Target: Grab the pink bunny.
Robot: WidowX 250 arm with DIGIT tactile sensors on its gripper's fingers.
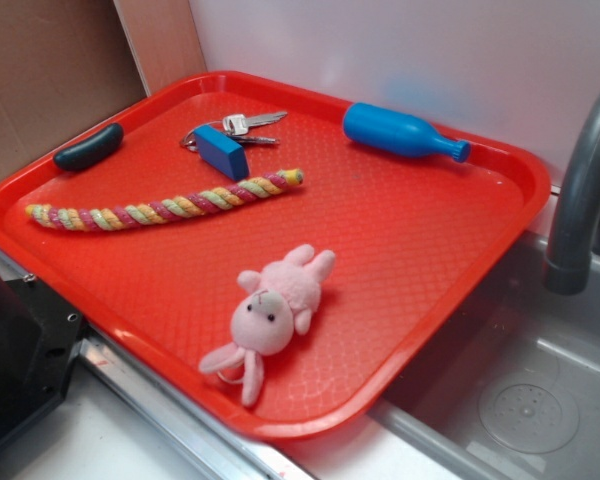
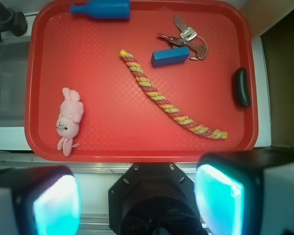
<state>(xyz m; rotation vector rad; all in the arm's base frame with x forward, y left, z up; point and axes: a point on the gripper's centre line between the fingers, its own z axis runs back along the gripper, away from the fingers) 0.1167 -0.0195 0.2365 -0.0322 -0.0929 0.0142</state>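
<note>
The pink bunny (image 1: 273,306) lies on its back near the front edge of the red tray (image 1: 410,250), head toward the front, ears hanging over the tray floor. In the wrist view the bunny (image 2: 68,120) is at the tray's (image 2: 112,147) lower left. My gripper (image 2: 137,200) is high above and behind the tray's near edge, far from the bunny. Its two cyan-padded fingers (image 2: 56,205) stand wide apart with nothing between them. The gripper does not show in the exterior view.
On the tray lie a striped rope (image 1: 170,207), a blue block with keys (image 1: 223,148), a blue bottle (image 1: 400,132) and a dark oblong piece (image 1: 88,147). A grey tap (image 1: 580,190) and sink (image 1: 520,400) are to the right. The black robot base (image 1: 15,350) is front left.
</note>
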